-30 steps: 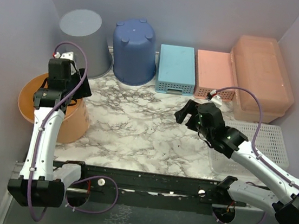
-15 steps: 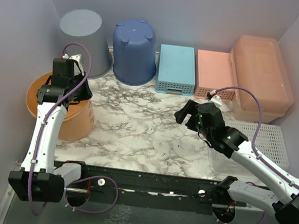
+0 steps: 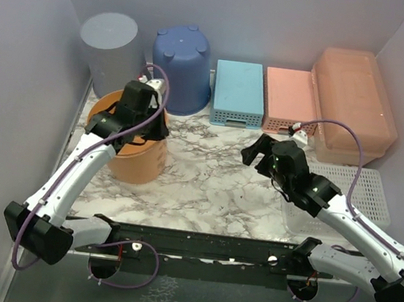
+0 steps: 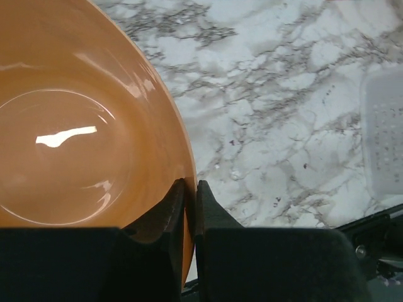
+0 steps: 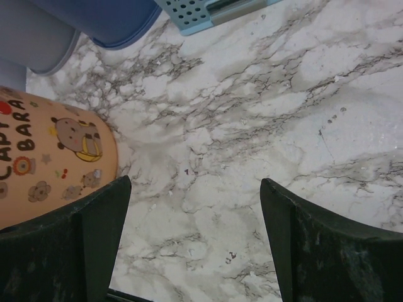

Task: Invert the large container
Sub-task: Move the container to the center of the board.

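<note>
The large container [image 3: 355, 103], a translucent peach-orange rectangular box, stands at the back right against the wall, and neither gripper touches it. My left gripper [image 3: 142, 110] [image 4: 190, 184] is shut on the rim of a round orange bucket [image 3: 138, 159] [image 4: 75, 126], one finger inside the wall and one outside. The bucket stands mouth up at the left of the marble table [image 3: 198, 180]. My right gripper [image 3: 260, 149] [image 5: 195, 182] hangs open over the middle of the table with nothing between its fingers. The bucket's printed side [image 5: 50, 157] shows at the left of the right wrist view.
Along the back wall stand an upturned grey bucket [image 3: 110, 48], an upturned blue bucket [image 3: 181, 67], a light blue basket [image 3: 238, 93] and a pink basket [image 3: 289, 99]. A white perforated basket [image 3: 348, 195] lies at the right, under my right arm.
My left gripper has shut on the orange bucket's rim and carried the bucket to the right, away from the left wall. The right arm has barely shifted.
</note>
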### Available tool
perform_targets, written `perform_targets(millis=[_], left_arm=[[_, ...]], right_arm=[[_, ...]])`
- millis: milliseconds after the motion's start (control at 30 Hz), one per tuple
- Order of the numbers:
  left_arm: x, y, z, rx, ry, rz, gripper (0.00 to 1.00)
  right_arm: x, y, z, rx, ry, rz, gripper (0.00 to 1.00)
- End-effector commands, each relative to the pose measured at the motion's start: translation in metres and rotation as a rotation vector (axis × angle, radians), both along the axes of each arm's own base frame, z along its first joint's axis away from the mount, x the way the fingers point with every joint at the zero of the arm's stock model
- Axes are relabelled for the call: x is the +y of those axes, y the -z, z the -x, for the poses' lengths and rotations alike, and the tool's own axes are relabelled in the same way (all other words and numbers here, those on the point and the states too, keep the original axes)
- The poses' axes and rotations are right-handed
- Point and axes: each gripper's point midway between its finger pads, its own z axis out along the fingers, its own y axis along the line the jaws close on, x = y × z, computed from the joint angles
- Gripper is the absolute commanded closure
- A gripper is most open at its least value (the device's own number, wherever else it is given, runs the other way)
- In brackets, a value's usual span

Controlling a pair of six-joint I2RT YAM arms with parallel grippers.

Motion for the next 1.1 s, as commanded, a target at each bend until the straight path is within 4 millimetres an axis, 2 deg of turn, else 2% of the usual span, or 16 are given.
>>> perform_targets(millis=[0, 167, 300, 367, 467, 600, 733, 800, 967, 1067], left_arm=[[-0.061, -0.031, -0.009, -0.089, 0.031, 0.101, 0.98], [-0.126, -0.038, 0.003, -0.11, 0.14, 0.1, 0.98], [-0.19, -0.037, 0.024, -0.122, 0.263, 0.096, 0.98], [-0.211, -0.033, 0.03, -0.123, 0.302, 0.075, 0.98], [-0.23, -0.022, 0.031, -0.113, 0.33, 0.047, 0.98], [-0.239, -0.015, 0.035, -0.107, 0.345, 0.033, 0.94], [-0.237, -0.016, 0.037, -0.115, 0.345, 0.028, 0.68], [-0.233, -0.021, 0.036, -0.13, 0.333, 0.029, 0.55], [-0.212, -0.04, 0.036, -0.193, 0.29, 0.025, 0.33], [-0.19, -0.057, 0.031, -0.258, 0.216, 0.016, 0.27]], right_arm=[[-0.027, -0.021, -0.001, -0.062, 0.12, -0.002, 0.12], [-0.057, -0.037, 0.003, -0.127, 0.23, -0.005, 0.12], [-0.077, -0.052, 0.008, -0.179, 0.3, -0.025, 0.12], [-0.086, -0.059, 0.011, -0.204, 0.327, -0.033, 0.12], [-0.099, -0.067, 0.016, -0.231, 0.359, -0.03, 0.12], [-0.11, -0.071, 0.022, -0.244, 0.38, -0.018, 0.12], [-0.108, -0.063, 0.022, -0.236, 0.364, -0.014, 0.1], [-0.101, -0.058, 0.022, -0.222, 0.342, -0.024, 0.09], [-0.078, -0.057, 0.019, -0.195, 0.27, -0.092, 0.09], [-0.059, -0.061, 0.017, -0.195, 0.2, -0.139, 0.09]])
